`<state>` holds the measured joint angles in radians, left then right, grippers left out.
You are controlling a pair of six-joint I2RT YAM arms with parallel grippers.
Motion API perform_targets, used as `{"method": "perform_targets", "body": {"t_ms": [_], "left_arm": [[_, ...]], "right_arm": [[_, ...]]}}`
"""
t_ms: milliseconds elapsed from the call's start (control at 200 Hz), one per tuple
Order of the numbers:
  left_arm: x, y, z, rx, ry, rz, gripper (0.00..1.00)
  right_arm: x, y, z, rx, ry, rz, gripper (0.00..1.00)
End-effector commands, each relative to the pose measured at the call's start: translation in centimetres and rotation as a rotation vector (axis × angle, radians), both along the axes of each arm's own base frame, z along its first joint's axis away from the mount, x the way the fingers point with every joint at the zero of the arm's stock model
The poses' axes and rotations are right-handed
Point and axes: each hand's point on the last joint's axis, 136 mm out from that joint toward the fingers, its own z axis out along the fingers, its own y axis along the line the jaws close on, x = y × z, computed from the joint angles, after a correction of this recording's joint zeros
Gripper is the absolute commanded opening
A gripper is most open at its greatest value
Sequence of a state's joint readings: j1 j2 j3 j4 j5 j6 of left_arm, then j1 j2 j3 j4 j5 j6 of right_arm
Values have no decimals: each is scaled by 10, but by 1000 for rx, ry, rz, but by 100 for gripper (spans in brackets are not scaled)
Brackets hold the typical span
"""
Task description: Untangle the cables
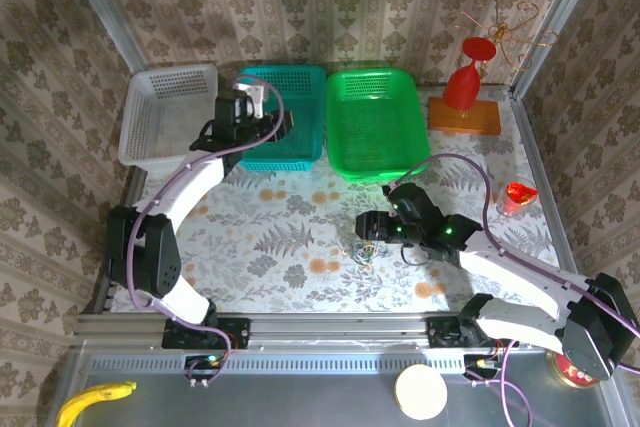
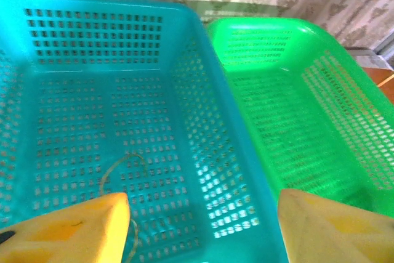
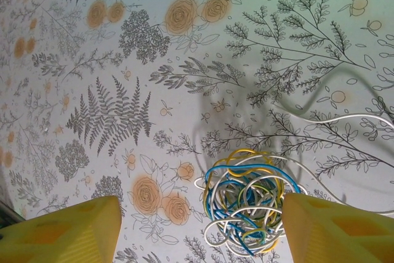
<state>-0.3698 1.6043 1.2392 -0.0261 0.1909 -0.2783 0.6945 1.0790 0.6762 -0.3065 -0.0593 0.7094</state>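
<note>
The cables (image 3: 247,206) lie on the floral tablecloth as a small ball of blue, yellow and white wire, with one white strand (image 3: 345,120) trailing away to the right. My right gripper (image 3: 197,229) hangs open over the ball, which sits just inside its right finger (image 3: 335,229) without touching it. From above, the tangle (image 1: 362,250) lies just in front of the right gripper (image 1: 370,227). My left gripper (image 2: 203,217) is open over the teal basket (image 2: 184,47), with nothing between its fingers. A thin brown-yellow wire (image 2: 123,167) lies loose on that basket's floor by the left finger (image 2: 80,229).
A white basket (image 1: 150,137), the teal basket (image 1: 305,152) and a green basket (image 1: 345,162) stand in a row at the back. A red goblet (image 1: 470,82) stands on an orange board (image 1: 485,119) at the back right. A small red cup (image 1: 517,197) sits by the right edge.
</note>
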Motion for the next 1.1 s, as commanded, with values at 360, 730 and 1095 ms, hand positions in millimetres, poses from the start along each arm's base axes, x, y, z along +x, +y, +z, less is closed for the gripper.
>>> {"method": "perform_targets", "body": {"t_ms": [360,730,1095], "left_arm": [[6,-89,-76,160,154,-159,67],[13,-119,-93,128,189,-204,67],[-8,-151,-76,73,156,-284,67]], "right_arm": [[-15,-32,-15,-52,20,-43,71],[-18,-52,-6,-37,7,-85,72],[-13,-50,-3,-21,3,-82,72]]}}
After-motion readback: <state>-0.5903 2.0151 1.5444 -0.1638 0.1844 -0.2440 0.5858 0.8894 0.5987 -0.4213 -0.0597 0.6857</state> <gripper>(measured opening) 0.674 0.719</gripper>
